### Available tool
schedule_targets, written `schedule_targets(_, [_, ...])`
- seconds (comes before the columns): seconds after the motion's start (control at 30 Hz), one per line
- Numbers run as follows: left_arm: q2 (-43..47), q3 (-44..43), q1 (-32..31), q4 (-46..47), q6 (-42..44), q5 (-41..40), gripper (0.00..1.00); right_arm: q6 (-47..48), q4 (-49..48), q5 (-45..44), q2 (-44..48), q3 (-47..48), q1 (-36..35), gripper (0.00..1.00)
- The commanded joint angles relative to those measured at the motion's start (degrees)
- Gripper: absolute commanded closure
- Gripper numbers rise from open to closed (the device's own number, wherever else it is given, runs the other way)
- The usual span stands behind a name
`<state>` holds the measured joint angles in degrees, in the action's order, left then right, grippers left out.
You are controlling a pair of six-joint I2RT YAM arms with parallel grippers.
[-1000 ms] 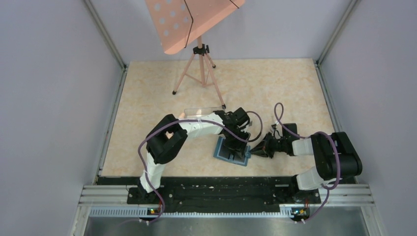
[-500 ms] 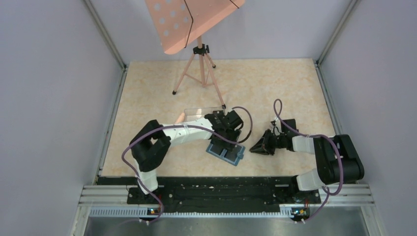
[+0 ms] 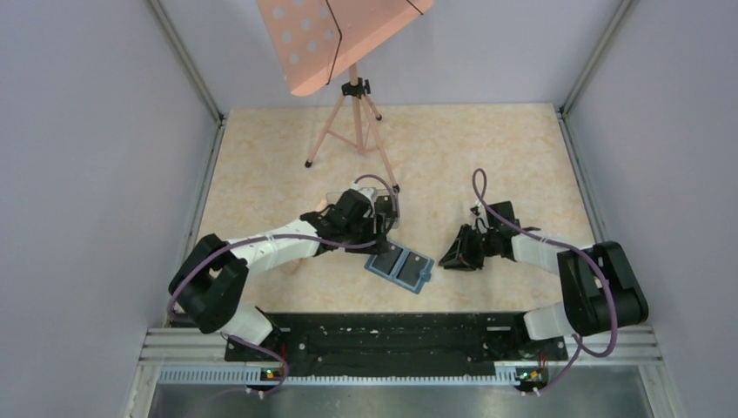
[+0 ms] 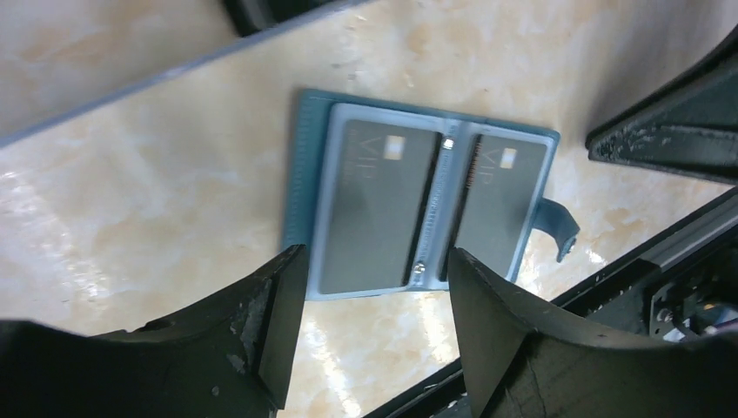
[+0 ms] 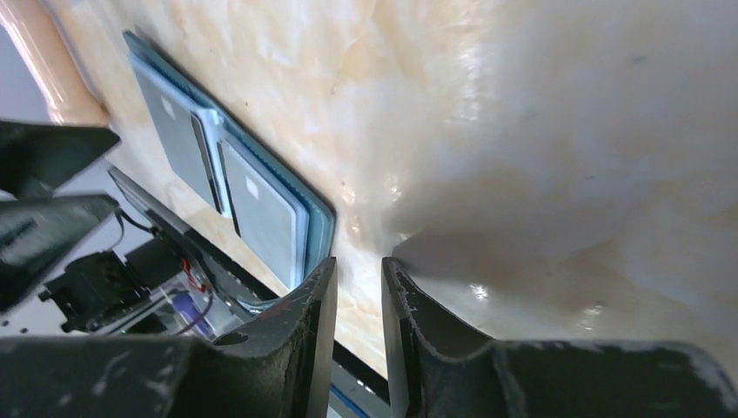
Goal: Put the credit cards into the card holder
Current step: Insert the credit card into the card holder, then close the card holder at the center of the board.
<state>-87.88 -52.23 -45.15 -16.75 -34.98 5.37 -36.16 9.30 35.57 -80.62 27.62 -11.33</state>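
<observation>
Since the earlier frame, the left gripper point(image 3: 380, 228) has been drawn back toward 10 o'clock, off the card holder point(image 3: 399, 266), jaws held wide and empty. The holder is left lying open on the table point(image 3: 487, 157) at 6 o'clock, long axis running 10 to 4 o'clock, snap tab point(image 4: 560, 229) toward 4. "VIP" is read on both credit cards point(image 4: 376, 206) seated in it. The right gripper point(image 3: 450, 255) is held narrow, empty, just beside the tab.

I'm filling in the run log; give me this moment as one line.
card holder: open flat, two credit cards pocketed | left end effector: open above it, empty | right end effector: nearly closed, empty, beside it
</observation>
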Motion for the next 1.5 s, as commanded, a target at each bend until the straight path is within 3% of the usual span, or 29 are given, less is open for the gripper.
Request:
schedule_targets(0.0, [5.8,7.2,6.9,9.0,-2.1,5.7,0.35,0.6,1.9,-3.6,1.3,2.8,-4.1,0.73])
schedule_targets(0.3, [1.3,9.8,15.2,10.5,0.5,10.7,0.35,0.4,3.7,-6.2,0.5,6.6,-9.2,0.62])
schedule_targets(0.43, [-4.1,8.5,15.2,12.7,0.7,12.9,0.36,0.5,3.9,-6.2,0.4,7.1,-9.5,0.61])
schedule_targets(0.53, [-7.9,8.2,14.6,17.0,-0.8,19.3,0.39,0.7,3.9,-6.3,0.3,6.8,-9.6,0.61])
schedule_targets(0.67, [-9.9,7.5,10.9,18.4,-2.2,20.4,0.41,1.2,4.3,-6.2,0.2,7.5,-9.6,0.61])
schedule_targets(0.97, [-6.7,8.9,3.8,14.9,-8.1,18.1,0.43,5.6,10.7,-8.5,0.9,13.0,-9.9,0.54])
schedule_targets(1.47, [2.8,10.3,3.2,10.8,-9.4,10.3,0.41,7.8,18.7,-18.8,4.9,15.6,-15.5,0.38])
